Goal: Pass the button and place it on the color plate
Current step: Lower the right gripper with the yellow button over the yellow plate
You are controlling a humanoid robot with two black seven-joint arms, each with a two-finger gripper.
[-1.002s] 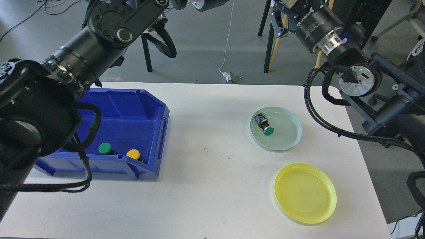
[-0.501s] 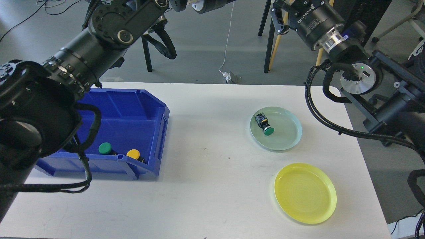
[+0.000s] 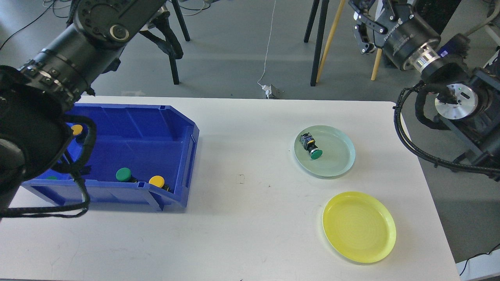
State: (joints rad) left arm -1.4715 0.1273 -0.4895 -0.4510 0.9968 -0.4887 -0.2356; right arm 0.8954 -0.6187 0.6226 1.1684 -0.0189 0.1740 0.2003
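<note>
A green button with a black body (image 3: 311,146) lies on its side in the light green plate (image 3: 340,165) at the right middle of the table. The yellow plate (image 3: 359,226) sits empty in front of it. A blue bin (image 3: 164,128) on the left holds a green button (image 3: 124,174), a yellow button (image 3: 157,181) and another yellow button (image 3: 76,129) at its far left. My right gripper (image 3: 371,15) is high at the top right, far above the table, its fingertips cut off by the frame's edge. My left arm leaves the frame at the top; its gripper is out of view.
The white table (image 3: 250,218) ends just right of the plates. Chair and stand legs (image 3: 317,43) and a cable with a plug (image 3: 268,89) are on the floor behind the table. My left arm's thick links (image 3: 35,117) overhang the bin's left side.
Both arms have pulled outward: the left arm shifted left, uncovering more of the bin and a second yellow button; the right arm moved right and down. The buttons and plates have not moved.
</note>
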